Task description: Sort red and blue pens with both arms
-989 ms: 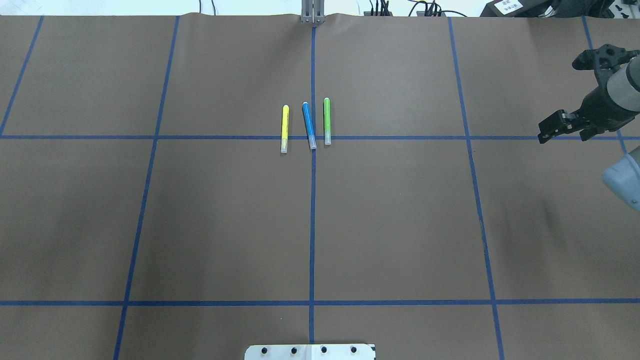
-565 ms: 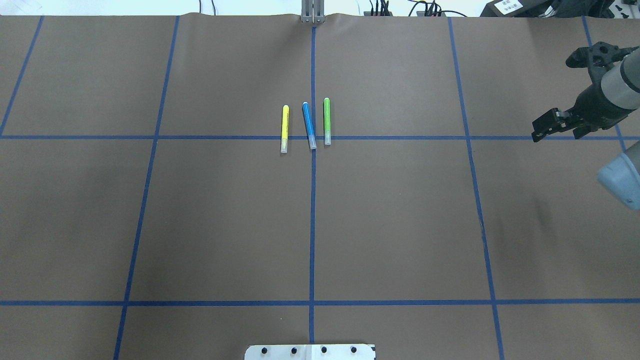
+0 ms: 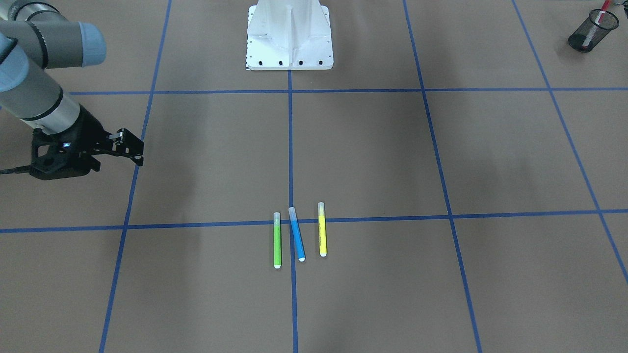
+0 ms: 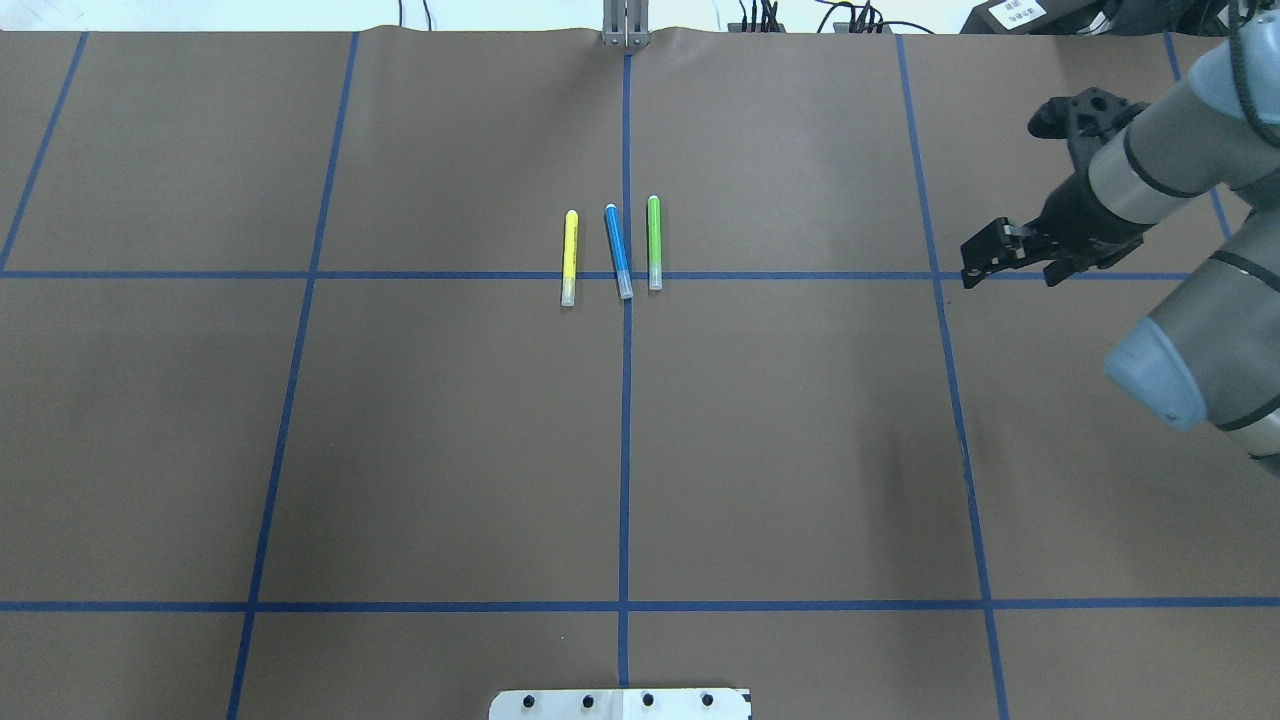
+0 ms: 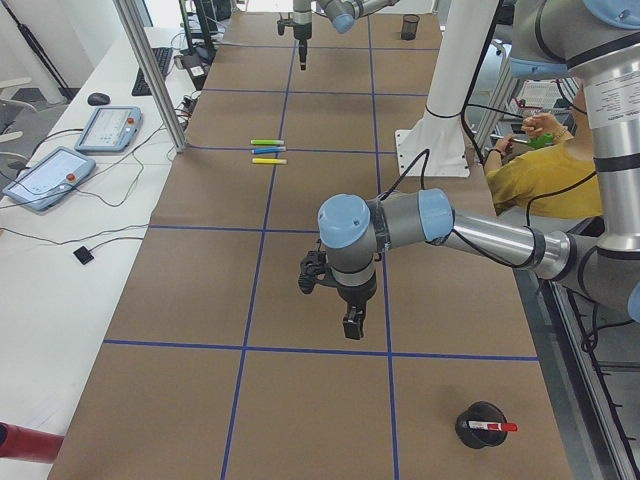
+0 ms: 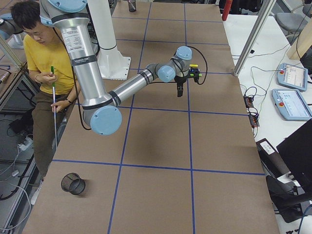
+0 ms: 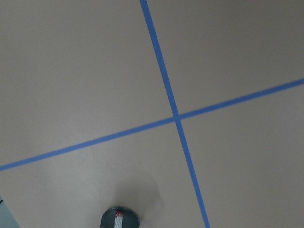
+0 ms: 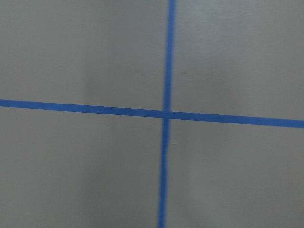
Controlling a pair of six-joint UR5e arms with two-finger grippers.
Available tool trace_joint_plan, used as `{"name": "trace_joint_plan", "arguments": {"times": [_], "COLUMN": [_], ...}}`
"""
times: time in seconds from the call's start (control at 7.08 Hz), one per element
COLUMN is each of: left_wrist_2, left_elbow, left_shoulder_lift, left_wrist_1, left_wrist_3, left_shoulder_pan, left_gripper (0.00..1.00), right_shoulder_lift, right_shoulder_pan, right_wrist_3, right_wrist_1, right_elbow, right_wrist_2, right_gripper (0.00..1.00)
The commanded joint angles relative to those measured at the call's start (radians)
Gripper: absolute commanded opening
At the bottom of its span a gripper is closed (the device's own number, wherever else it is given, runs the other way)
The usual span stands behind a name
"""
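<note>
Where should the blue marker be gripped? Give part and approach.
Probably mid-barrel on the blue marker, straight down from above. It lies flat, slightly slanted, with the yellow marker and the green marker close on either side, so jaws should drop into those gaps and close across the barrel.

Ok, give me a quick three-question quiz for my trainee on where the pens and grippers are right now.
1. Fill in: the ___ pen lies between the green marker and the yellow marker.
2. Where is the red pen? A: flat on the table beside the markers. B: in the black mesh cup. C: in a gripper.
3. True or false: the right gripper hangs directly over the three markers.
Key: 1 blue, the blue pen is the middle one; 2 B; 3 false, it is off to their side.
</note>
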Motion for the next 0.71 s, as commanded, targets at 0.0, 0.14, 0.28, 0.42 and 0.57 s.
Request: {"name": "trace_joint_plan", "arguments": {"times": [0.0, 0.14, 0.28, 0.42, 0.57], "left_wrist_2": [-0.007, -0.007, -0.007, -0.007, -0.007], "left_elbow": [0.094, 0.107, 0.107, 0.107, 0.107], "left_shoulder_lift": [-0.014, -0.014, -0.014, -0.014, -0.012], "left_wrist_1": [-0.142, -0.160, -0.160, -0.160, -0.161], "left_wrist_3": [-0.042, -0.042, -0.042, -0.042, -0.042], "left_shoulder_pan": [-0.002, -0.002, -0.002, -0.002, -0.002], "left_gripper": [1.00, 1.00, 1.00, 1.00, 1.00], "right_shoulder_lift": [0.162, 0.226, 0.275, 0.364, 0.470], "right_shoulder_pan": [-0.090, -0.114, -0.136, -0.147, -0.150], "right_wrist_3": [0.078, 0.078, 0.085, 0.087, 0.083], "right_wrist_1": [-0.005, -0.005, -0.010, -0.011, -0.042], "right_elbow": [-0.045, -0.067, -0.094, -0.196, -0.311], "right_wrist_2": [-0.018, -0.025, -0.061, -0.081, -0.083], "right_gripper": [0.98, 0.98, 0.98, 0.98, 0.98]}}
